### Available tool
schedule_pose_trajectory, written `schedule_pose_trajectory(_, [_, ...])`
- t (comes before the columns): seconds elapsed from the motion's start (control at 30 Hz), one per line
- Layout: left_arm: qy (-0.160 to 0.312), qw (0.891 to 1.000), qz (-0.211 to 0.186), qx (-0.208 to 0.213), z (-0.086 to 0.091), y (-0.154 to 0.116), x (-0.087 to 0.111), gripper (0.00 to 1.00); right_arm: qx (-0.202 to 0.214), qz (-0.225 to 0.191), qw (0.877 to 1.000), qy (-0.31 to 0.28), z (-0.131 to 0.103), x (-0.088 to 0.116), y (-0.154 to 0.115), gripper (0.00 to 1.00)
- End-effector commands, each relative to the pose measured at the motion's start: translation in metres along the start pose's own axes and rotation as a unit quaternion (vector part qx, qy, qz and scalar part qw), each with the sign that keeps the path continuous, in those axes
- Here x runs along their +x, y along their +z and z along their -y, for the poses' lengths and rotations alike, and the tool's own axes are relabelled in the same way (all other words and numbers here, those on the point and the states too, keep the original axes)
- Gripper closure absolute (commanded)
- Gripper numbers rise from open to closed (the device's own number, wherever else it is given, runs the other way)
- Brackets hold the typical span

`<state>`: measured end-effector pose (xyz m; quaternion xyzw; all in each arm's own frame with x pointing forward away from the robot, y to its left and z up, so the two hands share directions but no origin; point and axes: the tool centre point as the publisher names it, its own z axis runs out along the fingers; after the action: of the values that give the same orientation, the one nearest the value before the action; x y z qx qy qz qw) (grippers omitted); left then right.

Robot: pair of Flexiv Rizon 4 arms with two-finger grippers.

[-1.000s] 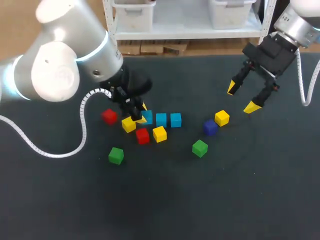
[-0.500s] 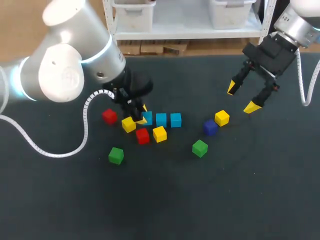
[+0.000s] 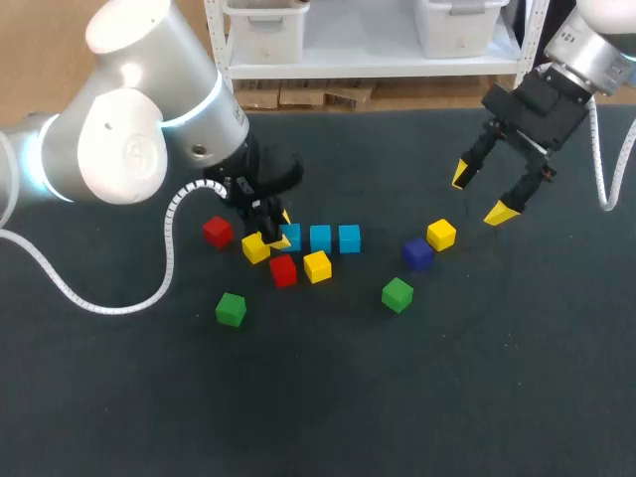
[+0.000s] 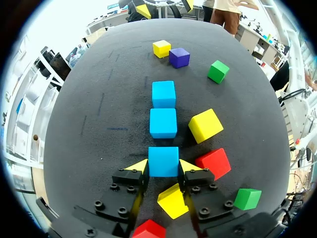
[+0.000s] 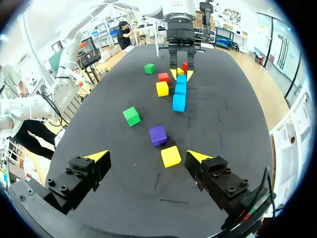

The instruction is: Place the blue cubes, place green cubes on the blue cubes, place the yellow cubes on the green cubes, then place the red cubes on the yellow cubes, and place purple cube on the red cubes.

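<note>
Within left claw (image 4: 163,167), blue cube (image 3: 293,237), partly hidden

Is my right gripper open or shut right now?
Open. The right gripper has its yellow-tipped fingers wide apart above the table, gripping nothing. The yellow cube lies ahead of it, untouched.
</note>
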<state>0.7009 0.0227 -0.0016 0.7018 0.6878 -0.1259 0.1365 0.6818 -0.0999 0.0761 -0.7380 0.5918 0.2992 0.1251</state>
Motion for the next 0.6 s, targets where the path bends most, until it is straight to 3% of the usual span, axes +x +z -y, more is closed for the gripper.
schedule_pose_trajectory(0.03, [0.002,1.000,0.000,0.003,-0.0036,0.0003,-0.0018,1.00,-0.001,0.001,1.000,-0.001,0.0007,0.0004,-0.0001,0.00])
schedule_pose_trajectory(0.6, [0.002,1.000,-0.002,0.010,0.0002,0.0056,-0.0064,1.00,-0.001,0.001,1.000,-0.001,0.0007,0.0004,-0.0001,0.00])
